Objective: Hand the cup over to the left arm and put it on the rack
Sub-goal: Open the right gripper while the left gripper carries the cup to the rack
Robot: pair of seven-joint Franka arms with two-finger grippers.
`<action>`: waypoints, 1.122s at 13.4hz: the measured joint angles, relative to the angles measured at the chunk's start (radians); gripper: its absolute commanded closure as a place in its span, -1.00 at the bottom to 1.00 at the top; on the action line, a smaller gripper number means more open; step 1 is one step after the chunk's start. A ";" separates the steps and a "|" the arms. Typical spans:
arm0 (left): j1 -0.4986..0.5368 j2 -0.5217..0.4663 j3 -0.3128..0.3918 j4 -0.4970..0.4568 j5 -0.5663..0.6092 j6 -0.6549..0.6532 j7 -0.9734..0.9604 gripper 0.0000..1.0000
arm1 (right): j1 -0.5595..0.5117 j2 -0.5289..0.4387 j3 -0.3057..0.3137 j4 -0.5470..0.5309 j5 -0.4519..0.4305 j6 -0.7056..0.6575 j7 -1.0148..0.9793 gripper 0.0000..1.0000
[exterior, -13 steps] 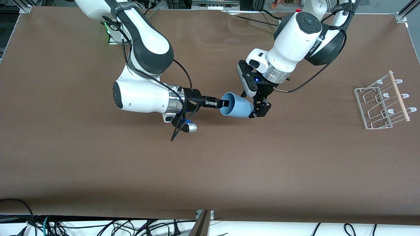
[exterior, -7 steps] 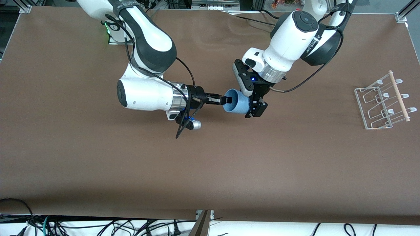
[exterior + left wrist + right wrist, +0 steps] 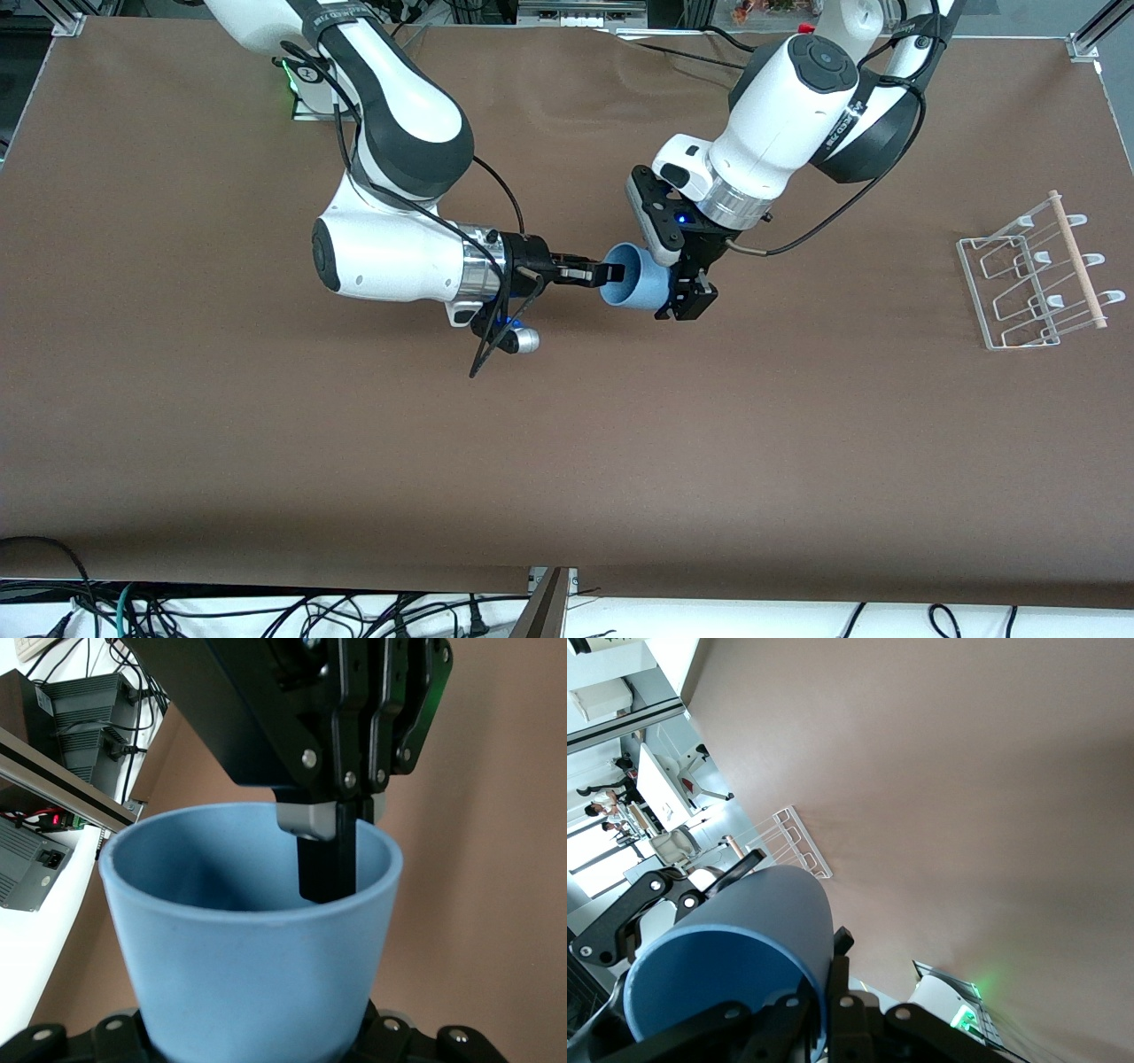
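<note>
A small light-blue cup [image 3: 633,286], smooth, tapered and without a handle, hangs on its side in the air just above centre of the front view, over the bare brown bench [image 3: 567,461], its open mouth turned toward the right arm's end. The plastic looks matte, with a thin rounded rim.

The right pincer [image 3: 605,273], black and reaching in from the white arm at the frame's left, is clenched on the cup's rim: in the left wrist view one flat black finger [image 3: 326,864] runs down inside the cup wall [image 3: 257,983], with a grey pad block above it at the lip. The right wrist view shows the cup's outer wall [image 3: 757,921] as a smooth blue cylinder rising from that pincer's jointed black linkage.

The left pincer [image 3: 687,292] comes down from the white left arm [image 3: 780,124] at upper right of centre, past a silver wrist ring, and its black fingers straddle the cup's narrow base end. Whether they press the base or stand just off it, I cannot tell.

The rack [image 3: 1032,279], clear-and-white looped wire with a pale wooden rod along one side, stands at the right edge of the front view, well apart from the cup.
</note>
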 measured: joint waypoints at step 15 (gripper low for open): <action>0.429 -0.038 0.050 0.111 0.097 -0.591 0.045 1.00 | -0.269 -0.015 -0.003 0.058 -0.225 -0.339 -0.055 -1.00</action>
